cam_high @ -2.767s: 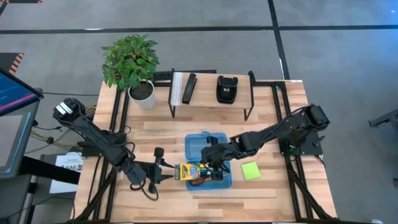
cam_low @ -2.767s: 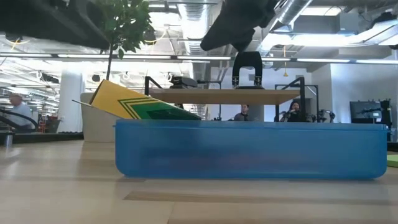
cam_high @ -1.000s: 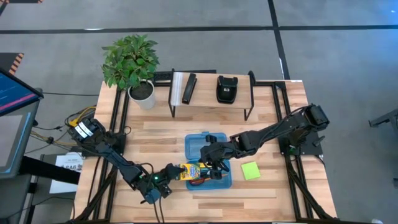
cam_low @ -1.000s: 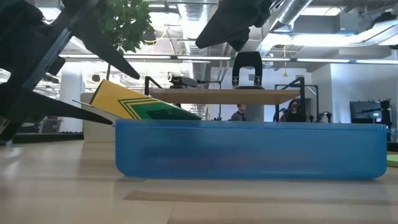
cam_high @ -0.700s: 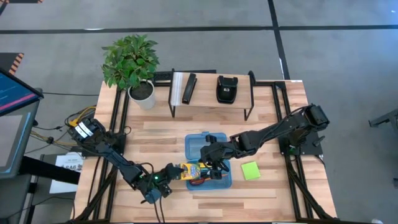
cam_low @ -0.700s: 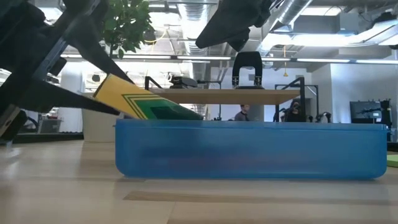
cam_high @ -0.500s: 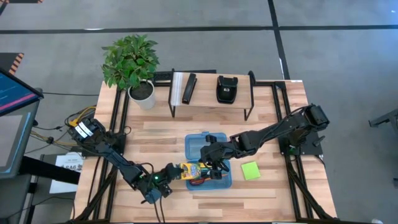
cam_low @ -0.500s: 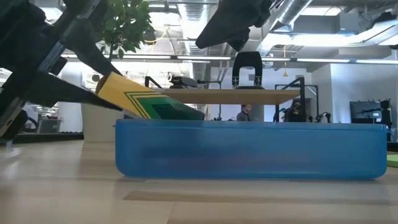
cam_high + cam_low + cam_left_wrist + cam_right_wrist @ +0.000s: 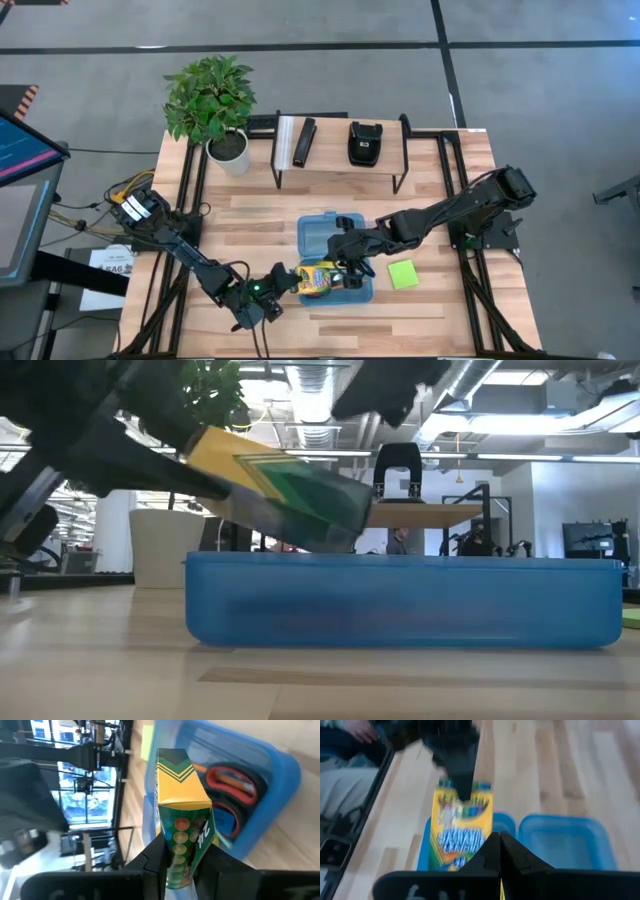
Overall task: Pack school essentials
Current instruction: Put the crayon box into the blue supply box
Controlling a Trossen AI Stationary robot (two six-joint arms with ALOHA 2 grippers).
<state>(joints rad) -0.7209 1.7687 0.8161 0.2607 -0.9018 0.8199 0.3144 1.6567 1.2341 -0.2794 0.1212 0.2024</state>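
Potted plant (image 9: 210, 105): upper left of the high view, on the wooden table (image 9: 260, 220).

Left gripper (image 9: 287, 283): lower centre-left of the high view, fingers clamped on the near end of the yellow-green crayon box (image 9: 318, 279). In the low view the box (image 9: 280, 490) is tilted in the upper left, lifted clear above the rim of the blue tray (image 9: 400, 600). The left wrist view shows the box (image 9: 182, 820) pinched between the two dark fingers (image 9: 155, 862).

Blue tray (image 9: 312, 232): centre of the high view; red-handled scissors (image 9: 232, 785) lie inside.

Shelf rack (image 9: 340, 155): upper centre, carrying bar-shaped objects (image 9: 303, 142) and a black hole punch.

Right gripper (image 9: 352, 268): centre, over the tray just right of the crayon box, fingers together, holding nothing.

Lime-green sticky-note pad (image 9: 403, 274): right of the tray, on the table.
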